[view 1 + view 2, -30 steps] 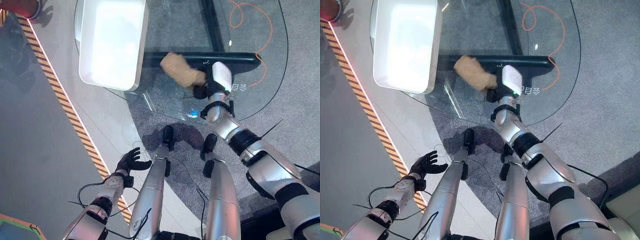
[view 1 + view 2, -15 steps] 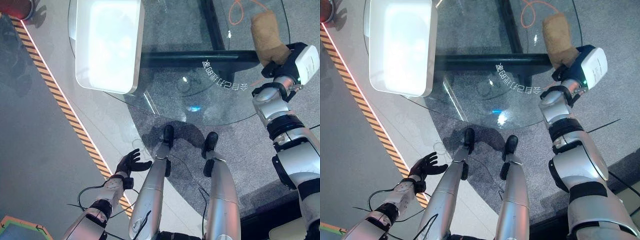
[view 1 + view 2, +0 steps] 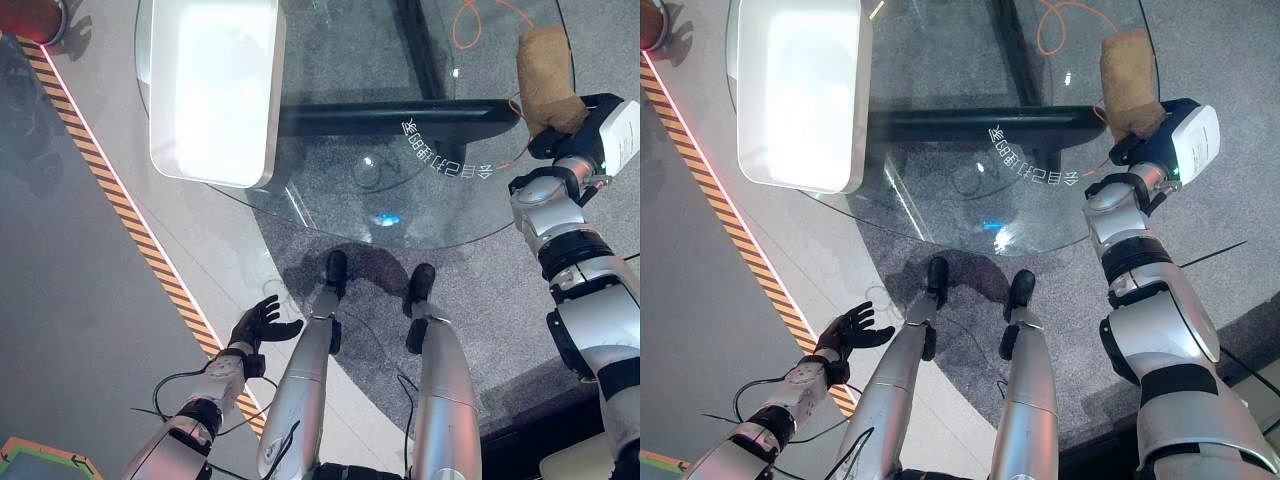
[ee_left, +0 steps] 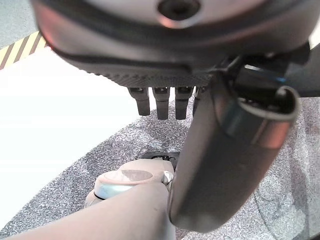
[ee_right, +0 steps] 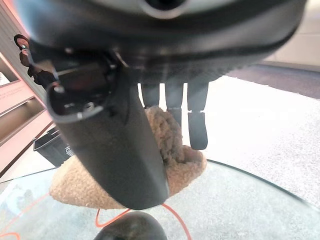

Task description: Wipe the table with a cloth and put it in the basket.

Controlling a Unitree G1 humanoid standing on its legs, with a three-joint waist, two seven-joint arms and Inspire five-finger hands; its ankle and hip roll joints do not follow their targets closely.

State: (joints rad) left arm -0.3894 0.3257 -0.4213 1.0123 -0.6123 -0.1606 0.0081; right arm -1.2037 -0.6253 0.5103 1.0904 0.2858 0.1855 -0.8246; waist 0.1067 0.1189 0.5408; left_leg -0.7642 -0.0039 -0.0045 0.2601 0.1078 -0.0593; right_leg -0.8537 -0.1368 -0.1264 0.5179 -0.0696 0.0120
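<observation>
One tan cloth (image 3: 1128,82) pinched in right robot hand (image 3: 1145,140) on one glass table (image 3: 940,190), left robot hand (image 3: 848,331) spread wide.

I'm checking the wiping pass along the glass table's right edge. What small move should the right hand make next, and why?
Probably sweep the cloth back toward the table's middle. The right hand pins it at the glass table right rim, so little glass remains that way, while the centre lies uncovered. The left hand hangs open by the robot's leg, idle.
</observation>
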